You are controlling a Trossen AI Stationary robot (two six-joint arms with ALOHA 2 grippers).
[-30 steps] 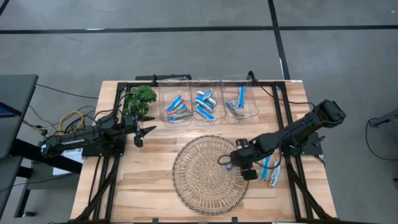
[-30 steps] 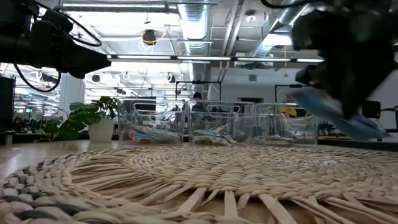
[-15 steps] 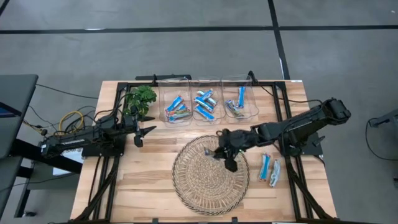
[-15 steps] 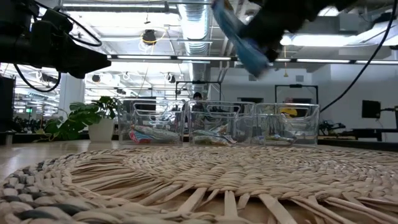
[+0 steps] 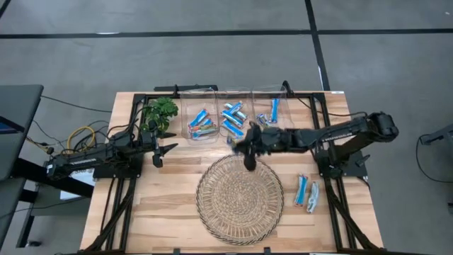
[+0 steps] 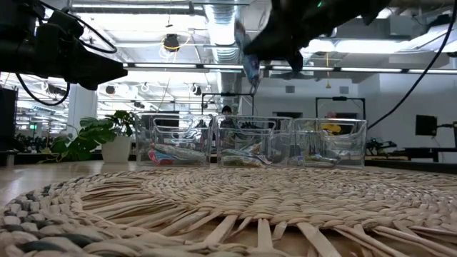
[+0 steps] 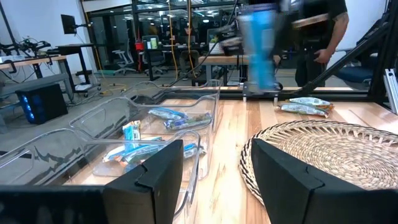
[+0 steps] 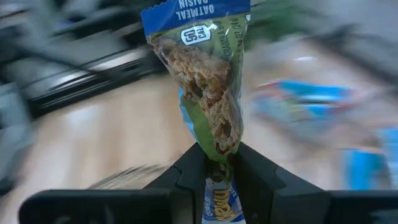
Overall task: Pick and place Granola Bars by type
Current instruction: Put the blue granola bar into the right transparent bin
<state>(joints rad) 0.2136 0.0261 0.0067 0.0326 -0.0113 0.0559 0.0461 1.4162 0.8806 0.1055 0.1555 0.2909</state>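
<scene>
Above the far rim of the woven mat (image 5: 239, 197), just in front of the middle bin (image 5: 234, 120), the right gripper (image 5: 247, 147) is clenched on 1 granola bar (image 8: 208, 74), pinching its lower end so the wrapper stands up between the fingers (image 8: 186, 177); the right arm stretches nearly straight across from the table's right edge; the bar blurs in the high and low views, its wrapper legible only at the wrist; 2 more bars (image 5: 306, 193) lie on the table right of the mat; others sit in the 3 clear bins; the left gripper (image 5: 168, 149) waits released near the plant (image 5: 158, 112).
</scene>
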